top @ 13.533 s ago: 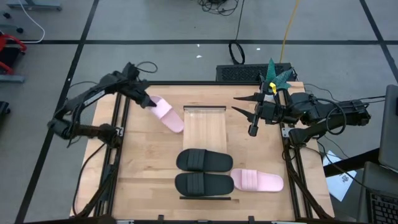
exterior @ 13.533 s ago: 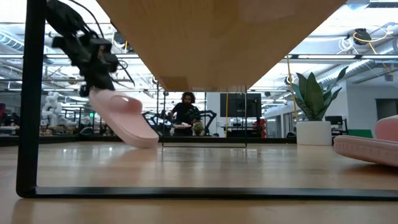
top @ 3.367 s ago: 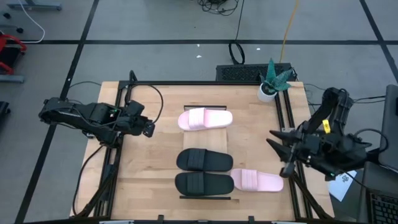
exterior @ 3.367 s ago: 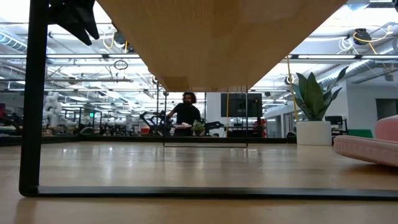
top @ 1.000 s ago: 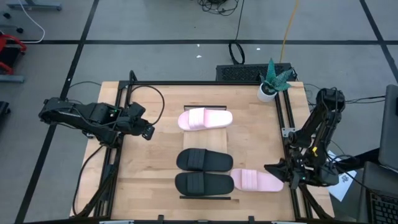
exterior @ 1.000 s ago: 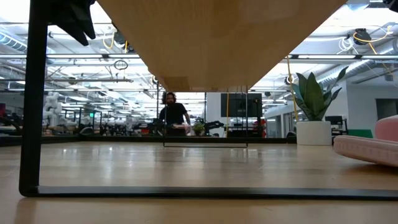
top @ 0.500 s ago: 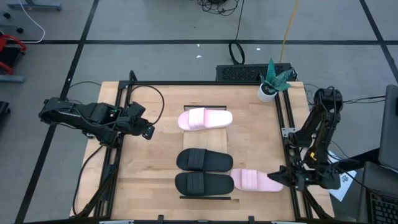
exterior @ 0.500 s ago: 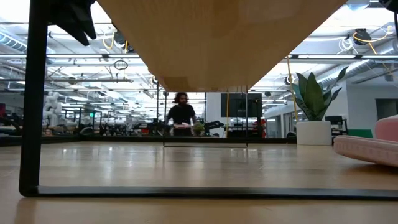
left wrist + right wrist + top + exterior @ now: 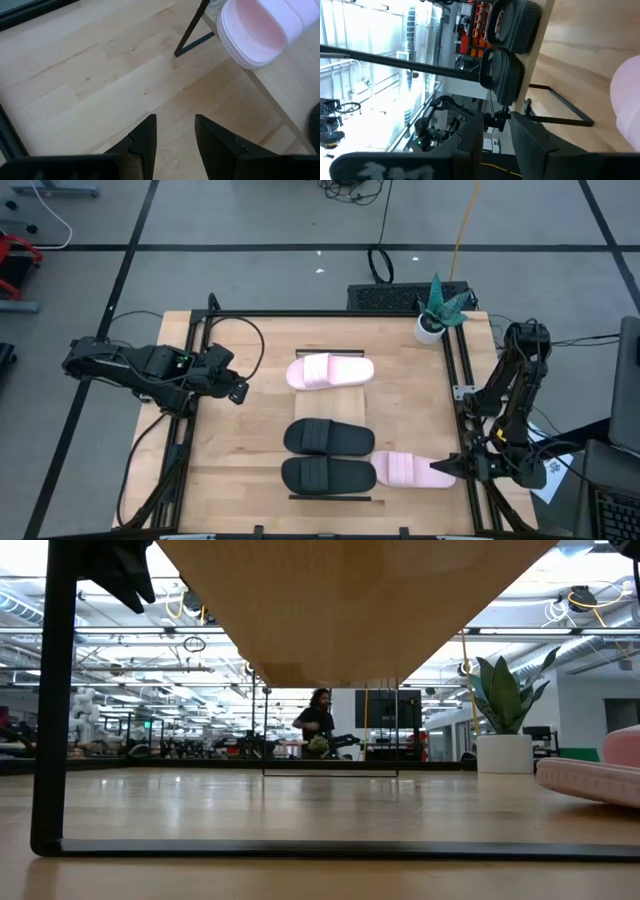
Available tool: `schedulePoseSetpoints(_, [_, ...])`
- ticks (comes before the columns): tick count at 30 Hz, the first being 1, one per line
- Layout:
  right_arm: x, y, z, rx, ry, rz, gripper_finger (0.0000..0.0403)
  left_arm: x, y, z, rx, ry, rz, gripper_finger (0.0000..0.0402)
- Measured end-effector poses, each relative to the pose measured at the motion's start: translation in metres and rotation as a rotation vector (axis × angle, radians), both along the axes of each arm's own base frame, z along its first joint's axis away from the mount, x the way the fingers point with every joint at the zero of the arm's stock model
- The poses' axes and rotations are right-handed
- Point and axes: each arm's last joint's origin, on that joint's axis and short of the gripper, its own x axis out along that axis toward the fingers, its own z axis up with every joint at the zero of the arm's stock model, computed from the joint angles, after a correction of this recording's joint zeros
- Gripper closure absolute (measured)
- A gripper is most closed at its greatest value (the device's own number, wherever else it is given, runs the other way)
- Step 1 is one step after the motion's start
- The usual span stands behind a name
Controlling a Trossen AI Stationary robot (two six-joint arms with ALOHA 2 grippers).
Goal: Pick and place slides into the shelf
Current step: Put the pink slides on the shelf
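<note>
One light pink slide [image 9: 330,371] lies across the far end of the pale wood shelf [image 9: 330,406], and its end shows in the left wrist view [image 9: 255,30]. Two black slides [image 9: 328,437] [image 9: 328,474] lie side by side nearer. A second pink slide [image 9: 405,470] lies on the table to the right of the near black one and shows at the low view's right edge [image 9: 598,778]. My right gripper [image 9: 442,469] is level at this slide's right end, open, with the slide [image 9: 629,100] beside its fingers, not between them. My left gripper [image 9: 238,392] hangs open over the table's left side, holding nothing. My right gripper has its fingertips [image 9: 438,468] over the right end of the pink slide [image 9: 428,470], coming level from the table's right side. Whether they touch it I cannot tell. The slide lies flat on the table.
A potted plant [image 9: 437,312] stands at the far right corner. Dark frame rails run along the table's left [image 9: 190,430] and right [image 9: 465,430] sides. Bare tabletop [image 9: 245,450] lies left of the shelf. A person [image 9: 318,725] moves in the room beyond.
My right gripper has come down and toward the near edge, to the right end of the pink slide on the table. It has rolled about its own axis, so its fingers no longer show spread side by side from above. The pink slide my left gripper held now lies across the shelf's far end; the other slides have kept still.
</note>
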Motion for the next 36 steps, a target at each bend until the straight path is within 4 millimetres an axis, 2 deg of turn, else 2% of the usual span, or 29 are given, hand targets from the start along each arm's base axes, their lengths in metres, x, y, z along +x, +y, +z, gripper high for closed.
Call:
schedulePoseSetpoints(10, [0.006,-0.002,0.001,0.008,-0.003,-0.04,0.0316,0.0,0.0,0.0,0.006,0.004,-0.009,0.0272])
schedulePoseSetpoints(18, [0.03,-0.009,0.011,0.109,-0.027,-0.192,0.0316,0.0,0.0,0.0,0.004,0.002,-0.006,0.0272])
schedulePoseSetpoints(23, [0.051,-0.018,0.021,0.048,-0.038,-0.271,0.0316,0.0,0.0,0.0,0.002,0.001,-0.003,0.0272])
schedulePoseSetpoints(27, [0.063,-0.025,0.033,-0.026,-0.072,-0.247,0.0316,0.0,0.0,0.0,-0.002,-0.002,0.004,0.0272])
schedulePoseSetpoints(36, [0.077,-0.031,0.044,-0.164,-0.137,-0.196,0.0316,0.0,0.0,0.0,-0.002,-0.002,0.003,0.0272])
